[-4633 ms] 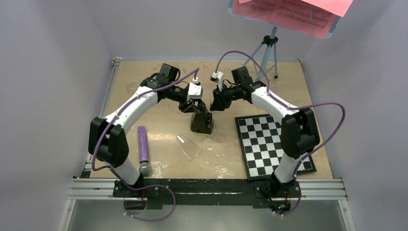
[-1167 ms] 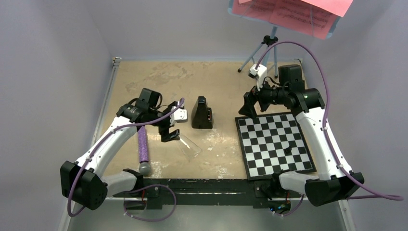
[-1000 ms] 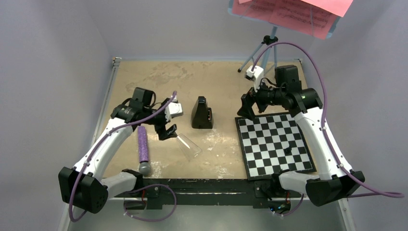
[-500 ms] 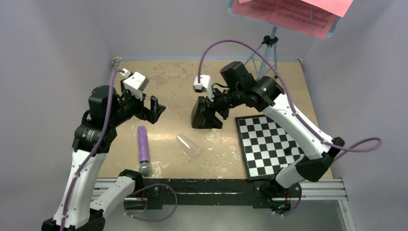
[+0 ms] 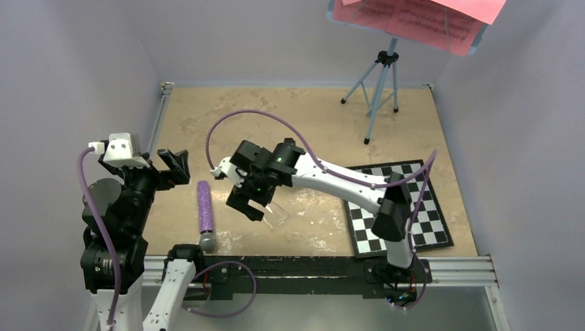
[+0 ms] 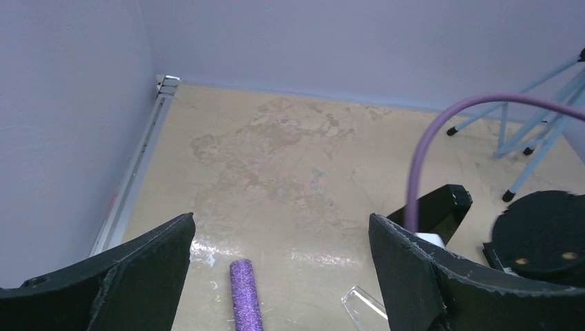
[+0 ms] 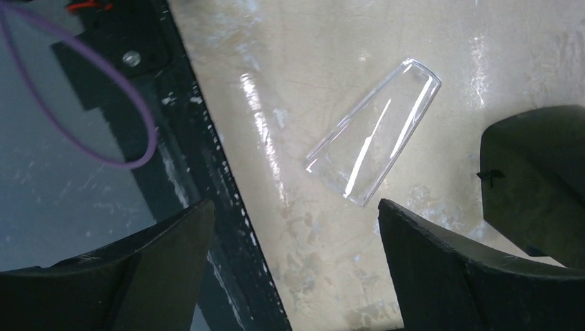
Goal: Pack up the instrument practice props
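Hovering over the clear cover (image 7: 376,131), the right claw (image 7: 293,214) gapes empty; the left claw (image 6: 281,224) likewise, raised aside.

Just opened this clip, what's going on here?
The right arm reaches across the table. Its gripper hangs with open jaws right over the clear tapered plastic cover, which lies flat and is not gripped. The left gripper is raised at the left side, jaws open and empty. The light-blue tripod music stand with pink sheet-music pages stands at the far right, not yet packed.
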Controlling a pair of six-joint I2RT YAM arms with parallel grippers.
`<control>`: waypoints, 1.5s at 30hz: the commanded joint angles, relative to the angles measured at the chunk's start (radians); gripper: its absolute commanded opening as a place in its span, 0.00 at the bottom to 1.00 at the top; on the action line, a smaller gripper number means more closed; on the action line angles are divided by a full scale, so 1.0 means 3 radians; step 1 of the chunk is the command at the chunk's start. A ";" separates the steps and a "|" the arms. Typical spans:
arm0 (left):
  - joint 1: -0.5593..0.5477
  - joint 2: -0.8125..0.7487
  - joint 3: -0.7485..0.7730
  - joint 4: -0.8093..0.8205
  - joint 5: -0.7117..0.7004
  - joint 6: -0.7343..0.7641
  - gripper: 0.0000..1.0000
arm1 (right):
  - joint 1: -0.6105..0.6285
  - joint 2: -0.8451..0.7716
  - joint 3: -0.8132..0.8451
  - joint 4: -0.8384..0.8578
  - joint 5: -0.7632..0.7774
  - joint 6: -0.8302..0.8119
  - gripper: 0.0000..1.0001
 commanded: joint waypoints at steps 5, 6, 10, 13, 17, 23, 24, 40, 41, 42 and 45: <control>0.0132 -0.0212 -0.0202 -0.0083 -0.0251 0.0040 1.00 | -0.0039 0.0639 0.0552 0.0111 0.0886 0.0622 0.93; 0.0126 -0.0232 -0.0229 -0.0081 -0.0239 0.0051 1.00 | -0.0039 0.0705 0.0556 0.0112 0.0894 0.0649 0.92; 0.0120 -0.0258 -0.0322 -0.0096 -0.0185 0.0040 1.00 | -0.0039 0.0854 0.0441 0.0134 0.0935 0.0763 0.89; 0.0109 -0.0237 -0.0343 -0.0096 -0.0151 0.0056 1.00 | -0.0060 0.0990 0.0472 0.0148 0.0968 0.0765 0.88; 0.0090 -0.0203 -0.0402 -0.0062 -0.0041 0.0076 1.00 | -0.0117 0.1171 0.0643 0.0185 0.0925 0.0753 0.87; 0.0090 -0.0134 -0.0416 -0.0066 0.0175 0.0061 1.00 | -0.0155 0.1347 0.0728 0.0182 0.0833 0.0735 0.84; 0.0090 -0.0127 -0.0420 -0.0067 0.0178 0.0071 1.00 | -0.0167 0.1366 0.0746 0.0172 0.0833 0.0744 0.84; 0.0090 -0.0003 -0.0511 0.0006 0.0277 0.0070 1.00 | -0.0284 0.1507 0.0631 0.0196 0.0723 0.0636 0.74; 0.0090 0.0009 -0.0509 0.0019 0.0272 0.0074 1.00 | -0.0285 0.1512 0.0620 0.0204 0.0709 0.0616 0.73; 0.0090 0.0015 -0.0516 0.0034 0.0278 0.0079 1.00 | -0.0285 0.1516 0.0610 0.0214 0.0699 0.0602 0.72; 0.0015 0.0013 -0.0552 0.0060 0.0306 0.0076 1.00 | -0.0287 0.1521 0.0591 0.0235 0.0705 0.0589 0.71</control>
